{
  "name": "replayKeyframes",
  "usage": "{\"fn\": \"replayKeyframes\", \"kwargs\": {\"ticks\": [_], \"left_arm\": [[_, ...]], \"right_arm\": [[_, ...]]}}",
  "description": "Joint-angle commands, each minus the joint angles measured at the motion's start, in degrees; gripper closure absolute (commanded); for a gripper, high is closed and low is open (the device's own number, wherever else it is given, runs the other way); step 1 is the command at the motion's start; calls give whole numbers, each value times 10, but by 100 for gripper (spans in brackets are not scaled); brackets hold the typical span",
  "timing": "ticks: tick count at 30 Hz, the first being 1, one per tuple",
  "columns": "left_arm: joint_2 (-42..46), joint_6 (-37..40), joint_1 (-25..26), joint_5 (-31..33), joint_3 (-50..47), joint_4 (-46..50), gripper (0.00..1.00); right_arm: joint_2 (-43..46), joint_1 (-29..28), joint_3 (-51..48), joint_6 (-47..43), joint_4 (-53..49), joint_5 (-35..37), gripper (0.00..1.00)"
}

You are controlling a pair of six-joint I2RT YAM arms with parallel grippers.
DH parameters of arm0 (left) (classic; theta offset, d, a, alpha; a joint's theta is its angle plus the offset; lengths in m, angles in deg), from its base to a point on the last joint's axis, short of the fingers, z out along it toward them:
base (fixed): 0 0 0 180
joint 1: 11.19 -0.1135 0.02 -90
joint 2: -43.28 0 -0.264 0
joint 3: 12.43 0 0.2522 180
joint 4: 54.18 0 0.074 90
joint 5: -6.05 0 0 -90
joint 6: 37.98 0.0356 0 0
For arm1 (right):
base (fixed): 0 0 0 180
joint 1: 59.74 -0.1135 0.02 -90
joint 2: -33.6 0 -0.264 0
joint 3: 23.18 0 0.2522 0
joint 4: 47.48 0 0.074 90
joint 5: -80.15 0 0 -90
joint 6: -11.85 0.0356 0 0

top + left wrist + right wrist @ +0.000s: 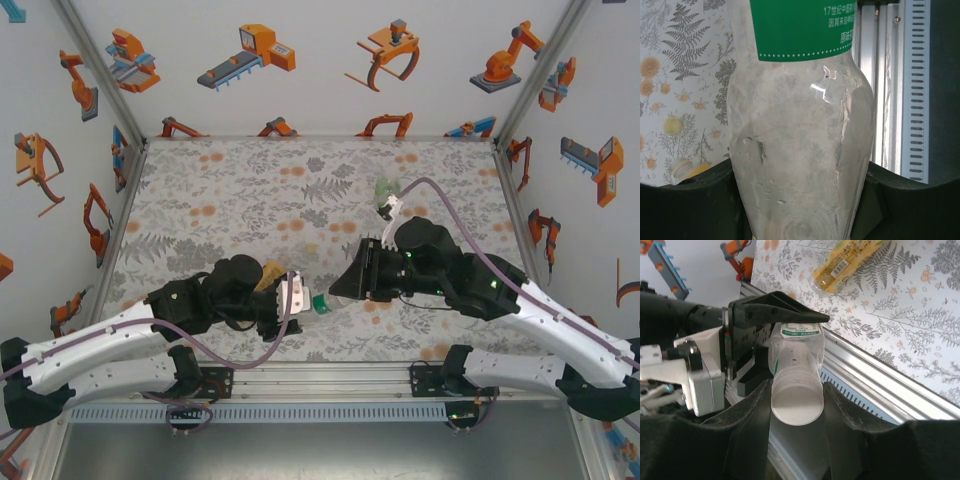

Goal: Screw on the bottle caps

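Observation:
The clear bottle (800, 125) with a green label is held off the table, lying sideways between the two arms, and my left gripper (800, 205) is shut on its base. Its green part (318, 303) shows between the arms in the top view. My right gripper (796, 407) is shut on the white cap (796, 401), which sits on the neck of that bottle (795, 347). One black finger (785, 315) of the left gripper clamps the far end. The orange-yellow bottle (845, 262) lies on the patterned table. The squat green bottle (384, 193) stands further back.
An aluminium rail (320, 375) runs along the near table edge, in front of the held bottle. The orange-yellow bottle (268, 275) lies half under the left arm. White walls with robot prints close in the table (250, 190) on three sides.

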Motion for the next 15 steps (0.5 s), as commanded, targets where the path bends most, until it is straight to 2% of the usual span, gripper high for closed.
{"fn": "replayKeyframes", "kwargs": {"ticks": [1,3,9,15], "left_arm": [[1,21,2,22,6,-48,89],[1,22,1,24,7,-47,89],[0,27,2,23,7,-47,89],[-5,25,1,22,8,-47,89]], "right_arm": [[-5,1,1,86,-38,48,100],[-3,2,-1,89,-38,52,86],[-6,2,6,86,-34,49,53],[-5,1,8,89,-26,44,49]]}}
